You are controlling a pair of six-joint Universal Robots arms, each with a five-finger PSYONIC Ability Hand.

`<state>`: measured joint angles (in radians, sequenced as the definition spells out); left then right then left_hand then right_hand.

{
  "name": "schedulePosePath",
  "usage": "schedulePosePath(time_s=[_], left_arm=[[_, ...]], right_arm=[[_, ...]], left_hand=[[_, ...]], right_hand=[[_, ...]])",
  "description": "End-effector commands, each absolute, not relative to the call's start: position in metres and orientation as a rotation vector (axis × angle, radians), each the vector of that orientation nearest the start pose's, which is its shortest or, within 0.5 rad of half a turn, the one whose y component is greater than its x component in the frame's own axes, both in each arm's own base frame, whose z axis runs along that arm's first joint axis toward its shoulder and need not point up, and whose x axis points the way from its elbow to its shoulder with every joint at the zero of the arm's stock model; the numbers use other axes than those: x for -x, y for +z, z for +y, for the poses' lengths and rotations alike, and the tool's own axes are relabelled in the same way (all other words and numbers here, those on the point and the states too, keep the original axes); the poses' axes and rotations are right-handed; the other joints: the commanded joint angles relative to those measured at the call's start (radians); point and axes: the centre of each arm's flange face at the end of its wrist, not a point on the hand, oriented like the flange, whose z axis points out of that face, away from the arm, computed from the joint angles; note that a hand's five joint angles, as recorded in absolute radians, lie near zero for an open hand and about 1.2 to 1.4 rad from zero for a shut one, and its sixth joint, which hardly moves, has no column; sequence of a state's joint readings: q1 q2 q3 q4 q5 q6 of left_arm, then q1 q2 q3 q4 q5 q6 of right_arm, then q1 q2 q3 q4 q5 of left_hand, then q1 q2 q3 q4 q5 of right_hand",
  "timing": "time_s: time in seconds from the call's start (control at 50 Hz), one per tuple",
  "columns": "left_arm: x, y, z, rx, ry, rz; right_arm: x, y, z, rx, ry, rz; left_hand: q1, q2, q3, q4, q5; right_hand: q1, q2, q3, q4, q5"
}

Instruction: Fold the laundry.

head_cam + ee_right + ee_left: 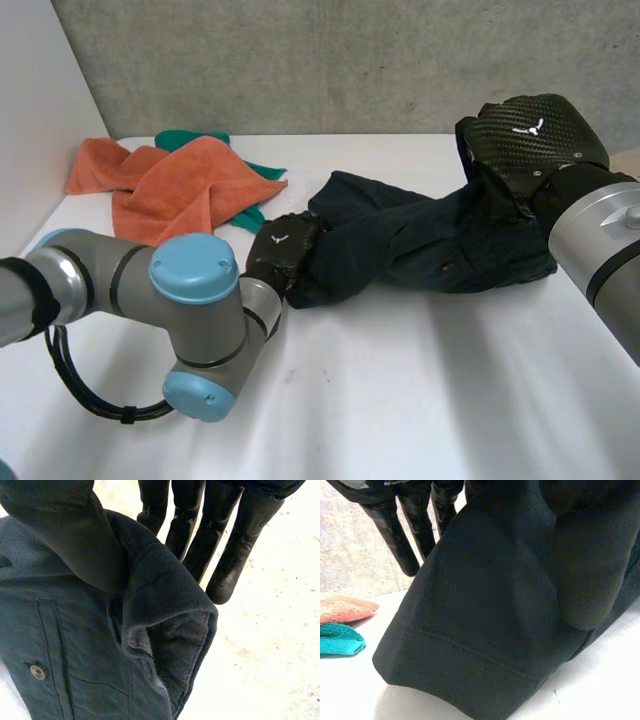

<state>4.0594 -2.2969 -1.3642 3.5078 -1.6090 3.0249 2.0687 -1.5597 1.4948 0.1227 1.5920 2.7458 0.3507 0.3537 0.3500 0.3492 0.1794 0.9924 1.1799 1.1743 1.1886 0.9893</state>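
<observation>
A dark navy garment [430, 240] lies stretched across the middle and right of the white table [400, 400]. My left hand [285, 245] is at its left end, low by the table. In the left wrist view a hemmed leg [485, 620] hangs between the straight fingers [400, 535] and the thumb [585, 580], which grip it. My right hand [530, 135] is raised at the garment's right end. In the right wrist view its thumb [60, 530] presses a folded edge of the garment [165, 610] against the fingers [200, 535]. A button [36, 671] shows beside a pocket seam.
An orange towel [170, 185] lies crumpled at the table's back left with a teal cloth [190, 138] under it; both appear beyond the left hand too, the orange towel [345, 607] and the teal cloth [337, 639]. A grey wall runs behind the table.
</observation>
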Motion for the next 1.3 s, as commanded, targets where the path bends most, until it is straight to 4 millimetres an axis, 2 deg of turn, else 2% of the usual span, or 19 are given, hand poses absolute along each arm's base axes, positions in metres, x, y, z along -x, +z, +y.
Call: schedulePosePath(time_s=[0.02,0.08,0.14,0.24,0.34,0.46,0.58,0.68,0.88,1.0,1.04,1.08,1.1,1.12,1.22,1.28,1.3], left_arm=[[0.36,0.128,-0.26,-0.675,-2.254,2.749],[0.357,0.126,-0.255,-0.635,-2.233,2.771],[0.343,0.155,-0.245,-0.539,-2.287,2.71],[0.317,0.178,-0.235,-0.426,-2.309,2.649],[0.298,0.167,-0.214,-0.449,-2.202,2.701],[0.307,0.157,-0.195,-0.52,-2.161,2.773],[0.326,0.142,-0.214,-0.445,-2.179,2.829],[0.343,0.132,-0.232,-0.413,-2.207,2.844],[0.363,0.122,-0.246,-0.422,-2.262,2.832],[0.37,0.117,-0.256,-0.407,-2.32,2.804],[0.371,0.117,-0.26,-0.39,-2.352,2.789],[0.371,0.117,-0.263,-0.376,-2.378,2.775],[0.371,0.117,-0.265,-0.366,-2.392,2.766],[0.37,0.119,-0.266,-0.361,-2.396,2.761],[0.352,0.132,-0.276,-0.313,-2.386,2.717],[0.332,0.163,-0.273,-0.288,-2.42,2.666],[0.314,0.185,-0.273,-0.277,-2.449,2.596]], right_arm=[[-0.255,0.316,-0.208,0.932,-2.115,2.052],[-0.256,0.315,-0.209,0.932,-2.111,2.055],[-0.257,0.311,-0.211,0.937,-2.099,2.066],[-0.262,0.303,-0.215,0.954,-2.067,2.081],[-0.264,0.307,-0.217,0.942,-2.08,2.068],[-0.265,0.313,-0.216,0.876,-2.067,2.045],[-0.266,0.314,-0.213,0.872,-2.063,2.04],[-0.269,0.32,-0.204,0.867,-2.063,2.002],[-0.277,0.325,-0.183,0.901,-2.048,1.94],[-0.277,0.326,-0.181,0.901,-2.048,1.938],[-0.276,0.325,-0.182,0.897,-2.052,1.943],[-0.274,0.324,-0.185,0.889,-2.054,1.958],[-0.273,0.323,-0.185,0.891,-2.053,1.962],[-0.273,0.322,-0.185,0.899,-2.051,1.963],[-0.271,0.321,-0.191,0.911,-2.076,1.971],[-0.258,0.319,-0.214,0.93,-2.144,2.041],[-0.25,0.315,-0.225,0.961,-2.169,2.085]], left_hand=[[0.124,0.121,0.125,0.126,0.121],[0.083,0.08,0.084,0.084,0.08],[0.08,0.077,0.081,0.082,0.077],[0.118,0.115,0.119,0.12,0.115],[0.329,0.326,0.33,0.331,0.326],[0.315,0.312,0.316,0.317,0.312],[0.145,0.142,0.145,0.146,0.141],[0.153,0.15,0.154,0.155,0.15],[0.171,0.168,0.172,0.173,0.168],[0.312,0.309,0.312,0.313,0.308],[0.458,0.455,0.459,0.46,0.455],[0.751,0.748,0.752,0.753,0.748],[0.999,0.996,1.0,1.001,0.996],[1.045,1.042,1.046,1.047,1.042],[1.046,1.043,1.046,1.047,1.042],[1.046,1.043,1.046,1.047,1.042],[1.046,1.043,1.046,1.047,1.042]], right_hand=[[0.404,0.216,0.222,0.208,0.232],[0.404,0.216,0.222,0.208,0.232],[0.404,0.216,0.222,0.208,0.232],[0.404,0.216,0.222,0.208,0.232],[0.404,0.216,0.222,0.208,0.232],[0.404,0.216,0.222,0.208,0.232],[0.404,0.216,0.222,0.208,0.232],[0.404,0.216,0.222,0.208,0.232],[0.404,0.216,0.222,0.208,0.232],[0.404,0.216,0.222,0.208,0.232],[0.404,0.216,0.222,0.208,0.232],[0.404,0.216,0.222,0.208,0.232],[0.404,0.216,0.222,0.208,0.232],[0.404,0.216,0.222,0.208,0.232],[0.404,0.216,0.222,0.208,0.232],[0.404,0.216,0.222,0.208,0.232],[0.404,0.216,0.222,0.208,0.232]])
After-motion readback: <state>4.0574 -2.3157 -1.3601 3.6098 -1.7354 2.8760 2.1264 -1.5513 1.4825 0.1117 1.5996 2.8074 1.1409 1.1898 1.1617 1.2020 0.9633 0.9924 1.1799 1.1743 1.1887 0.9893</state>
